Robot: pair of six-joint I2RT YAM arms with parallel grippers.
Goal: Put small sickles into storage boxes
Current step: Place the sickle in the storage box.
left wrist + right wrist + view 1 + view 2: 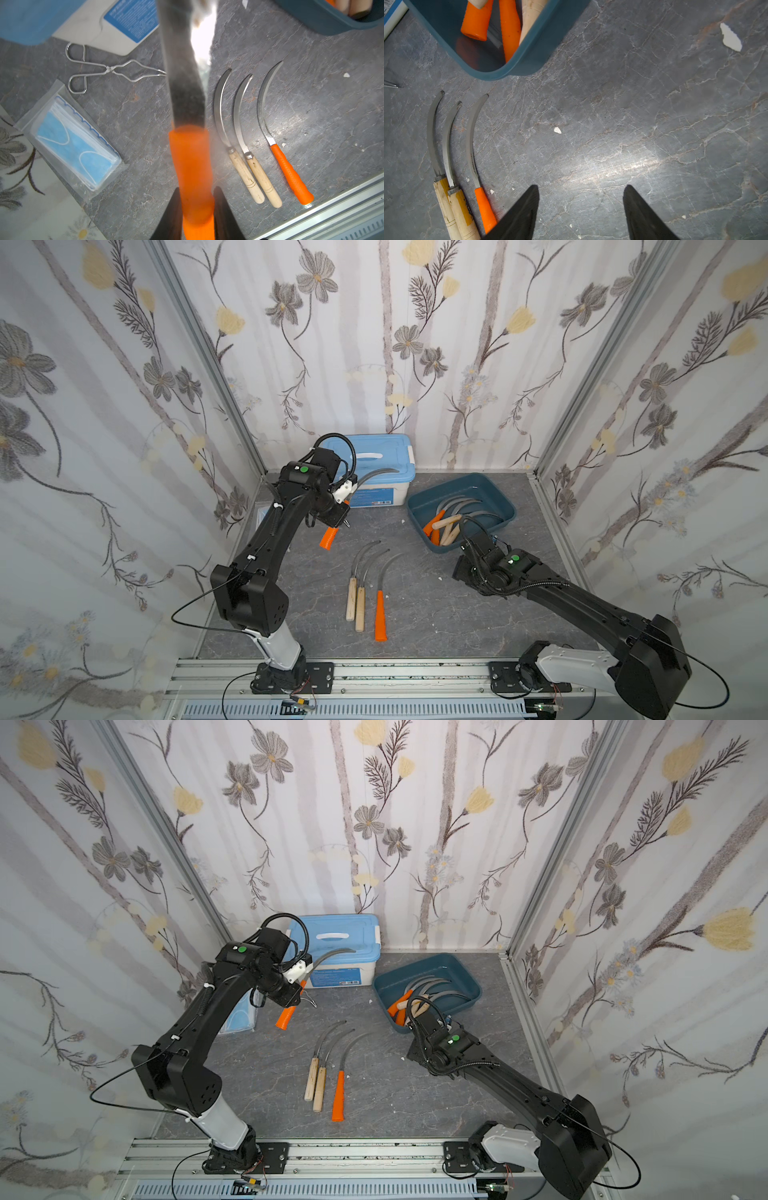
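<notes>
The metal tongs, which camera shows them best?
The left wrist view: the metal tongs lie nearly whole and sharp beside the white box. In both top views just a tip shows; the rest is hidden. The right wrist view catches only their tips at its edge.

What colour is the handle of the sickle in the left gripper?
Orange sickle handle, clearest in the left wrist view.

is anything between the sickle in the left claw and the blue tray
Nothing visible does. The left claw holds the orange-handled sickle in the air, and only bare tabletop lies between it and the teal tray. The right claw hovers open by the tray's near corner.
</notes>
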